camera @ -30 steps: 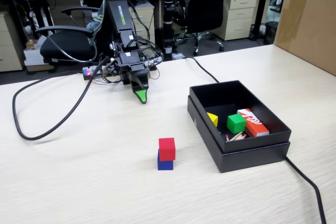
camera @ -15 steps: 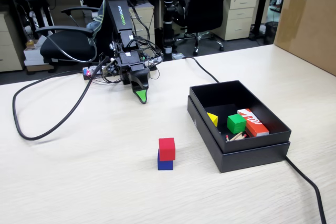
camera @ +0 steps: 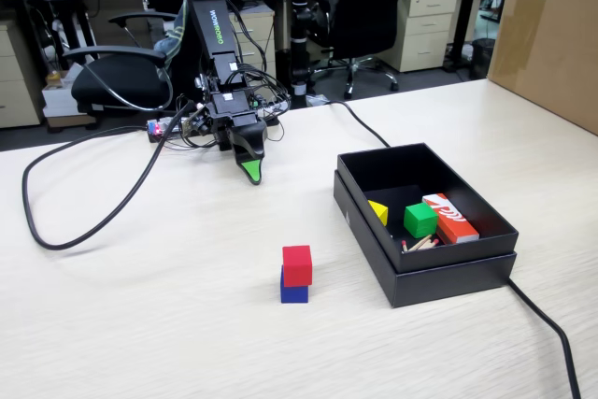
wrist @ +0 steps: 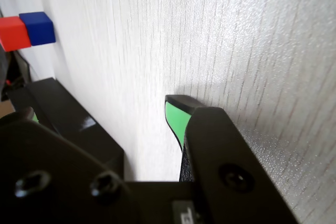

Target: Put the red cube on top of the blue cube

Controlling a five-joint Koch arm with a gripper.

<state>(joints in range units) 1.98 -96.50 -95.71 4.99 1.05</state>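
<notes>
**Red on blue, arm parked**

Fixed view: the red cube [camera: 297, 264] sits on the blue cube [camera: 293, 292], slightly offset; the job looks done, so retreat without nudging. The gripper [camera: 250, 171] rests well apart. The black box [camera: 439, 277] holds a green cube [camera: 420, 220], yellow block [camera: 378, 211] and orange box [camera: 450, 217].

Wrist view: only one green fingertip [wrist: 177, 119] shows clearly; I cannot tell the jaws' state.

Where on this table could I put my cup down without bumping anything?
Bare wood lies left of the small red cube stacked on the blue cube, inside the black cable loop's near side. The open black box is crowded, and wires cluster at the gripper.
</notes>
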